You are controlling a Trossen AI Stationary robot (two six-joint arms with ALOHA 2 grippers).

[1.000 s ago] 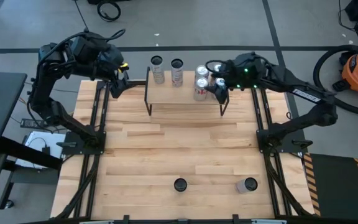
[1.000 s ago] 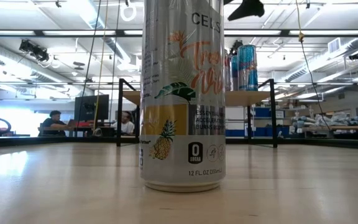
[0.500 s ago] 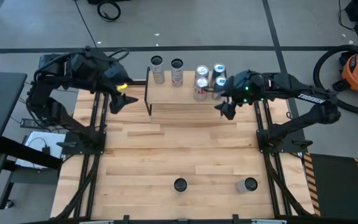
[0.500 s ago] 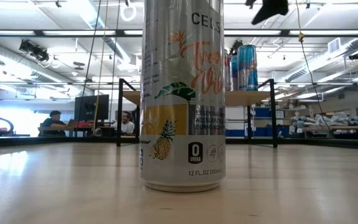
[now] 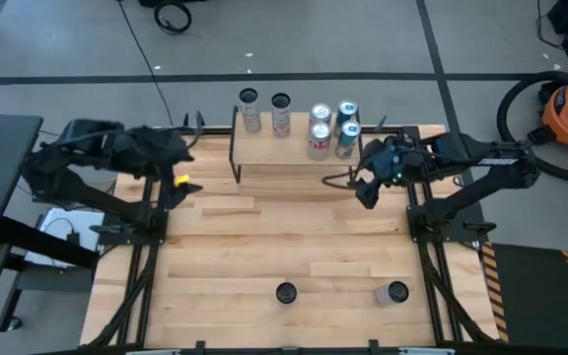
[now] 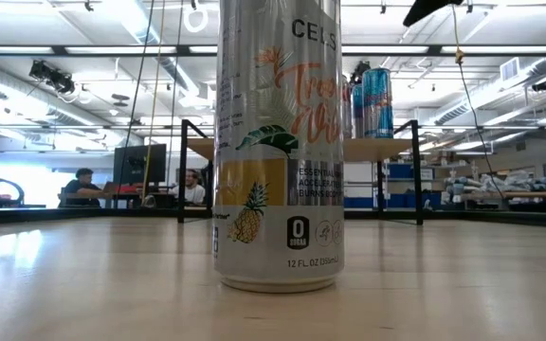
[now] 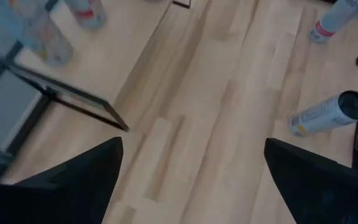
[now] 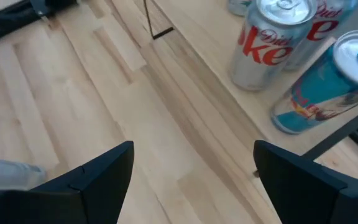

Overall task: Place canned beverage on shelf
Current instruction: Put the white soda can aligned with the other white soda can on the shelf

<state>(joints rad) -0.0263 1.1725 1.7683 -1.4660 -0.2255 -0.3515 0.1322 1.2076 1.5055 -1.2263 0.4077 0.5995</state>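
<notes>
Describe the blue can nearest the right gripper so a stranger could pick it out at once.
Find the shelf, the low wooden riser at the table's far edge. Four cans cluster at its end by the right arm; the blue can is the outermost one in the row closer to the table's middle. Its neighbour, a silver Diet Coke can, has red lettering, while this one is teal-blue.

Right gripper (image 5: 365, 189): a second ago at the right end of the shelf (image 5: 294, 148), beside the blue can (image 5: 345, 141). Now withdrawn off the shelf, over bare table just in front of the shelf's right front corner, jaws spread and empty. The blue can stands free on the shelf.

Left gripper (image 5: 183, 181): earlier level with the shelf's left end; now drawn back, left of the shelf's front edge, jaws apart.
</notes>
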